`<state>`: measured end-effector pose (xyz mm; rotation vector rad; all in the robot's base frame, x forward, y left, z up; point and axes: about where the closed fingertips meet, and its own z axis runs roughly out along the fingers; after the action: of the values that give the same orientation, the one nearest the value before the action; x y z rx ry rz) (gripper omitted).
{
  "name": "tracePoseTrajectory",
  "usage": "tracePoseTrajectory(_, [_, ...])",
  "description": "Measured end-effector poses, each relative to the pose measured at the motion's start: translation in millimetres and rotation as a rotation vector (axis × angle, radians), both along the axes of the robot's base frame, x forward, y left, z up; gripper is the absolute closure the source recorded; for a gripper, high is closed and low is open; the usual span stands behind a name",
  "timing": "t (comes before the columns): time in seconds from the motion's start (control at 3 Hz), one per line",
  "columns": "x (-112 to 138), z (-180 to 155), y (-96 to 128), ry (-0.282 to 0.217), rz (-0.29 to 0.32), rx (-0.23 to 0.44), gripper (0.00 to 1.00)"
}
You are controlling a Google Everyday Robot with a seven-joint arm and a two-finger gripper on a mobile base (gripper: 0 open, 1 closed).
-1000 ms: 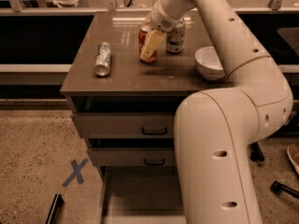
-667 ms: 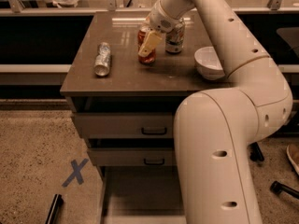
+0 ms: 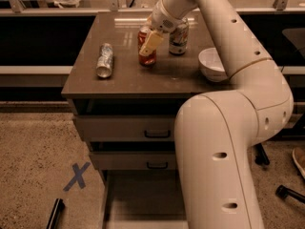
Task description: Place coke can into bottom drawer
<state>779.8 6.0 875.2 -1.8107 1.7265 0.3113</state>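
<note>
The cream, smooth-shelled gripper (image 3: pixel 151 41) is set against the front of the coke can (image 3: pixel 146 57), which stands upright on the dull brown cabinet top (image 3: pixel 157 80); whether a grasp is closed cannot be told. Much of the red cylinder is hidden behind it. The bottom drawer (image 3: pixel 143 199), a flat grey tray, is pulled open far below, partly covered by the rounded arm (image 3: pixel 224 142) and cut off at the lower edge.

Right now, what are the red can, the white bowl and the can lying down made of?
The coke can looks like painted metal, red and glossy; the gripper is right at it. The bowl is smooth glossy white, maybe ceramic or plastic. The lying silver can looks like bare shiny metal, catching light.
</note>
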Motion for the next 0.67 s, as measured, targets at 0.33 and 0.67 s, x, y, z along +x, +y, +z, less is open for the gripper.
tracePoseTrajectory(0.33, [0.0,2.4,0.1,0.0,0.0,0.0,1.0])
tracePoseTrajectory(0.67, [0.0,2.5,0.1,0.0,0.0,0.0,1.0])
